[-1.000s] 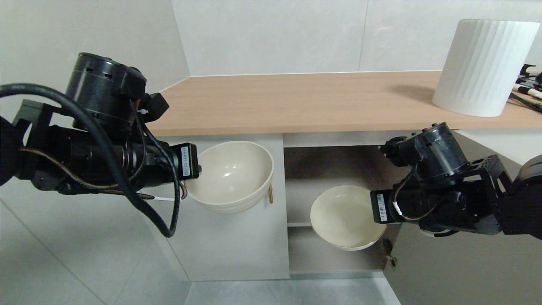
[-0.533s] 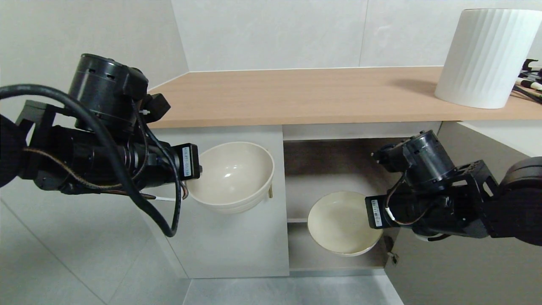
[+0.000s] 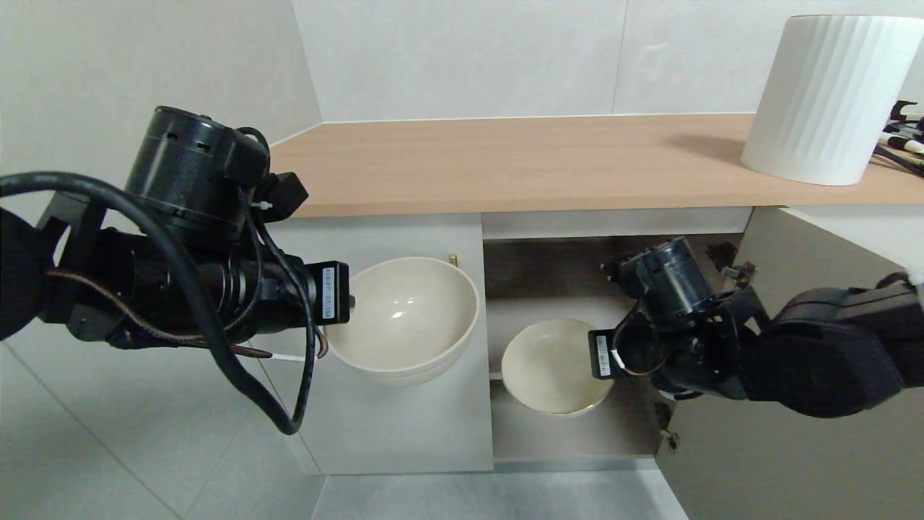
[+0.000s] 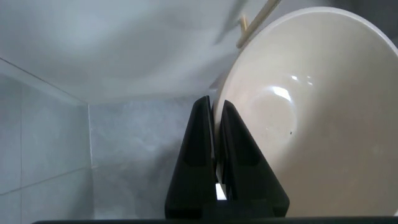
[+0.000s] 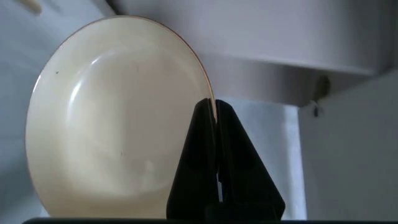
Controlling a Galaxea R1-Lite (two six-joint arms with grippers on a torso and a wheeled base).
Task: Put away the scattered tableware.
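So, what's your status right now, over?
Left gripper shut on deep bowl. Right gripper shut on shallow bowl, at the open cabinet. Closed door behind the deep bowl.

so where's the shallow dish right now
In the head view the shallow dish is on the robot's right, clamped at its rim in the right arm's jaws, at the mouth of the open cabinet, about level with its shelf.

A: Was the white ribbed container [image 3: 823,101] whole?
B: No, cut off at the edge. The items [image 3: 902,141] beside it were too small to tell.
A: And the deep bowl [image 4: 311,124]?
B: Cropped in the left wrist view. The shallow bowl [image 3: 552,365] was partly hidden behind the right arm [image 3: 722,347].
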